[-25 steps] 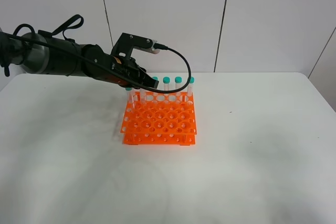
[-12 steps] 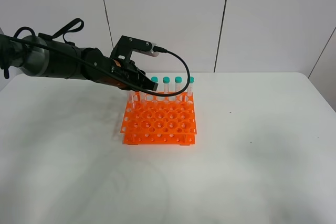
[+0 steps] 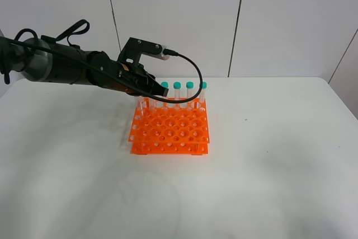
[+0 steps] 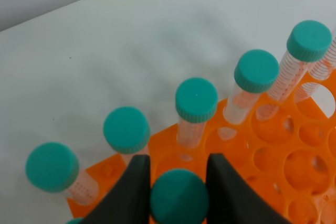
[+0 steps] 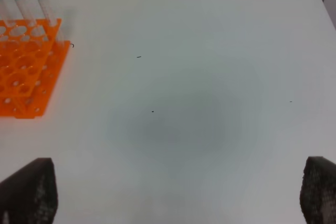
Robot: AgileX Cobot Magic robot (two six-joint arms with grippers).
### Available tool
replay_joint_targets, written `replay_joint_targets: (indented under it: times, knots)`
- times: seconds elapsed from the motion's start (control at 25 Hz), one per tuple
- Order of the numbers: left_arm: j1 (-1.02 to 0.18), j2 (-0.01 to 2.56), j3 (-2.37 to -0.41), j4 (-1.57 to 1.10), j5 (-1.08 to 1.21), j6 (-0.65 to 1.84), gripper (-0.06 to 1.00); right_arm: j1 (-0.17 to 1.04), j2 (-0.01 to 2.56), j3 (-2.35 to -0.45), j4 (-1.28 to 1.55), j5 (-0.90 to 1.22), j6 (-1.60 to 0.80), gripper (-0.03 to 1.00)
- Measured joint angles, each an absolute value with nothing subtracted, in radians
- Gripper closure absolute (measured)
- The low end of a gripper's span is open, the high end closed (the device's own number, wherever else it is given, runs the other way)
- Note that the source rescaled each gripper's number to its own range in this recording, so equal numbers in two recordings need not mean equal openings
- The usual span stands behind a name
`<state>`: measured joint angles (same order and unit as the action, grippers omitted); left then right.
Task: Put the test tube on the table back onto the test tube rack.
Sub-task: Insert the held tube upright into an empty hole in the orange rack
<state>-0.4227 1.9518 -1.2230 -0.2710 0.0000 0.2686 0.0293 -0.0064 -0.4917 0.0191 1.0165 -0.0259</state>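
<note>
The left gripper [image 4: 178, 182] pinches a tube [image 4: 179, 198] by its cap over the rack [image 3: 170, 129]; the right gripper's [image 5: 178, 192] jaws stand spread above the tabletop [image 5: 210, 77].

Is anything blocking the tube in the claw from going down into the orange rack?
Nothing visible does. The left gripper holds the test tube over the test tube rack; the neighbouring tubes stand beside it, not beneath.

The test tube rack [image 3: 170, 129] is bright orange, pierced by a grid of round holes; its tubes are clear with teal caps [image 3: 177, 85]; the worktop [image 3: 268, 160] is plain white; the left tool [image 4: 176, 192] has black fingers; the wall behind is white with dark seams.
</note>
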Motion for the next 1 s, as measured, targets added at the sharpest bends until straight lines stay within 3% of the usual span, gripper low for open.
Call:
replay_joint_targets:
  times: [1.0]
  knots:
    - [-0.43,1.989,-1.222,-0.249,-0.013,0.268,0.94,0.029,-0.006,-0.492,0.019,1.018,-0.026,-0.03]
